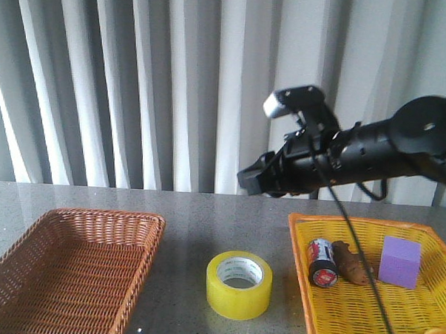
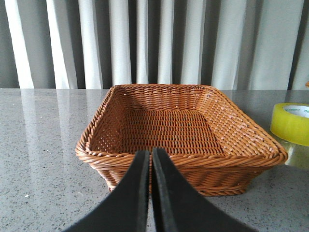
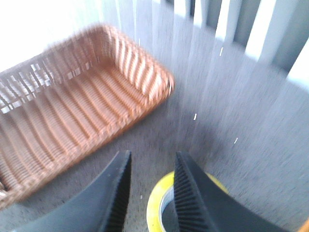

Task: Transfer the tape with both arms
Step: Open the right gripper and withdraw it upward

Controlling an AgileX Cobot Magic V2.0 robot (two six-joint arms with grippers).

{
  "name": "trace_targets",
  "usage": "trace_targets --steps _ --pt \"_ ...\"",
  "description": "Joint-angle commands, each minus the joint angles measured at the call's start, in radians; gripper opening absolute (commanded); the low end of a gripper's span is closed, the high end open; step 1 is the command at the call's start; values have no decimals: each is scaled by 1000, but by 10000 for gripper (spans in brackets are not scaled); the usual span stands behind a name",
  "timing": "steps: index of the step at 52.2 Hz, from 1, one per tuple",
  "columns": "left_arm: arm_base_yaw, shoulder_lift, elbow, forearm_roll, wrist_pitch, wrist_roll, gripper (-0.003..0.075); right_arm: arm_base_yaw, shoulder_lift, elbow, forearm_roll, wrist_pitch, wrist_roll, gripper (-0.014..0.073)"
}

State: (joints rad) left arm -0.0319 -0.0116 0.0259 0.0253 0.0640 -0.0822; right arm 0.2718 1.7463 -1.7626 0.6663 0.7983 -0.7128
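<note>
The yellow tape roll (image 1: 238, 284) with a white printed core lies flat on the grey table between the two baskets. My right arm reaches in from the right, and its gripper (image 1: 250, 180) hangs high above the tape. In the right wrist view the gripper (image 3: 152, 158) is open and empty, and the tape (image 3: 155, 209) shows below, partly behind one finger; that view is motion-blurred. My left gripper (image 2: 147, 152) is shut and empty, low over the table and facing the brown basket; the tape (image 2: 291, 123) shows at that view's edge. The left arm is out of the front view.
A brown wicker basket (image 1: 26, 277) stands at the left, empty; it also shows in the left wrist view (image 2: 120, 159) and the right wrist view (image 3: 159, 92). A yellow basket (image 1: 309, 222) at the right holds a purple block (image 1: 399, 262), a drink can and a brown object (image 1: 350, 263). Curtains hang behind.
</note>
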Motion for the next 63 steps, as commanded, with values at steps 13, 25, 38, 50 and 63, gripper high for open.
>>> trace_targets --steps 13,25,38,50,63 --pt "-2 -16 -30 -11 -74 -7 -6 -2 -543 455 -15 -390 -33 -11" --pt "-2 -16 -30 -15 -79 -14 -6 -2 -931 980 -12 -649 -44 -6" --pt "-2 -16 -30 -128 -100 -14 -6 -2 -1203 1340 2 -694 -48 -6" --pt "-2 -16 -30 -203 -166 -14 -6 -2 -1247 1467 5 -700 -47 -5" --pt "-3 -14 -162 -290 -105 -10 -6 -3 -1246 1472 5 -712 -48 -5"
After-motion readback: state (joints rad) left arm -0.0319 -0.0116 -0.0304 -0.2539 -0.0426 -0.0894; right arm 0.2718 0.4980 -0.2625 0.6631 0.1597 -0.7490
